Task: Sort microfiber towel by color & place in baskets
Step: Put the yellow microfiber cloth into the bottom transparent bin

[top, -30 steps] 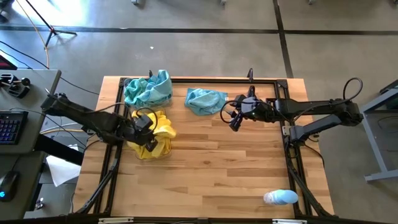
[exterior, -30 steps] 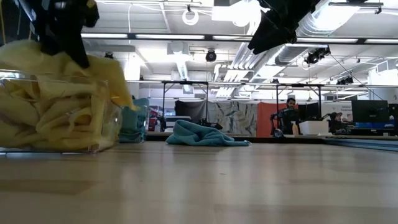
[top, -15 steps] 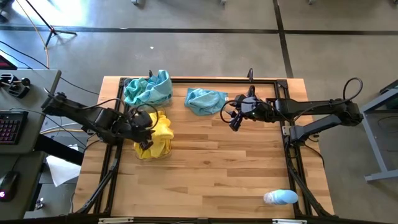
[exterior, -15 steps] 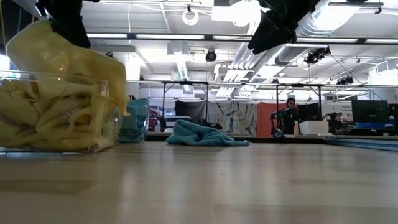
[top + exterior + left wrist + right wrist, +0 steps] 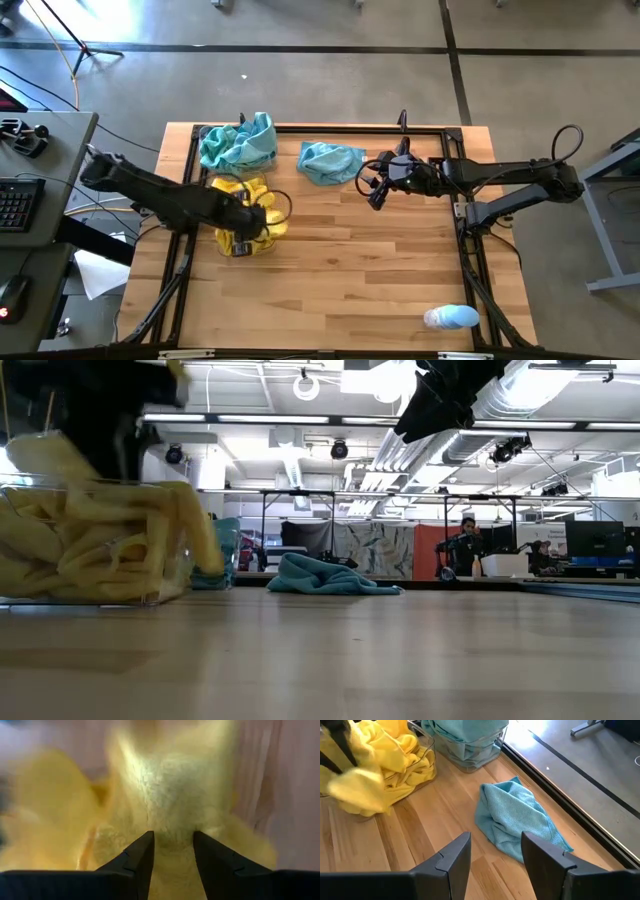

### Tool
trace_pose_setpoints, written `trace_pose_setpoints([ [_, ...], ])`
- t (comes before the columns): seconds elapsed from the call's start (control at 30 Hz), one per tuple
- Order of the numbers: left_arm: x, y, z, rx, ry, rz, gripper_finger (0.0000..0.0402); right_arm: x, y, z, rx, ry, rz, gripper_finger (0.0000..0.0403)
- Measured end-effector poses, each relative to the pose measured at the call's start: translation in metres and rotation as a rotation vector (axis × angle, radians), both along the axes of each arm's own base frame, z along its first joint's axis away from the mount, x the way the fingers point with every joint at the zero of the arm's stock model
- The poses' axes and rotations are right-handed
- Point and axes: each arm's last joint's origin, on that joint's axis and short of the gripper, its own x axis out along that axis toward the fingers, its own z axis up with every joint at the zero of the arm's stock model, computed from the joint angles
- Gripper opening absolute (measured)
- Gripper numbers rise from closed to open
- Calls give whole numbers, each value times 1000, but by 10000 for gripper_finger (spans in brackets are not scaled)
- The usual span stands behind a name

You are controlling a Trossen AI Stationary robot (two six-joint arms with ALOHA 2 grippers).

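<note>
Two dark pincers — left point(image 5: 172, 847) pinching fuzzy yellow towel point(image 5: 170, 795), right point(image 5: 492, 850) spread, empty.

Four cameras on one wooden table point(image 5: 350, 280)
Overhead looks straight down; the low one looks level across the tabletop into the room; wrist cameras sit close, both sharing the heaped yellow fuzzy cloths point(image 5: 385, 765).

Yellow towels point(image 5: 250, 215), teal towel point(image 5: 330, 160)
</note>
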Motion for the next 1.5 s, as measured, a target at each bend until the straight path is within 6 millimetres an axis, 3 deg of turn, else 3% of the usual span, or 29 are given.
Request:
trace_pose_setpoints([
  [0.23,0,7,-56,-32,247,9,126,0,0,0,4,-1,-3,169],
  [0.43,0,11,-77,-38,270,3,126,0,0,0,16,-3,-13,169],
  [0.6,0,14,-74,-45,242,11,126,0,0,0,18,-5,-15,169],
  [0.8,-1,15,-48,-47,200,48,126,0,0,0,16,-4,-13,169],
  [0.97,-1,6,-32,-219,150,52,126,0,0,0,16,-4,-13,169],
  [1.27,1,-15,-28,-387,110,-1,126,0,0,0,13,-2,-10,169],
  [1.5,-8,-13,-19,-380,152,91,126,0,0,0,13,-2,-10,169],
])
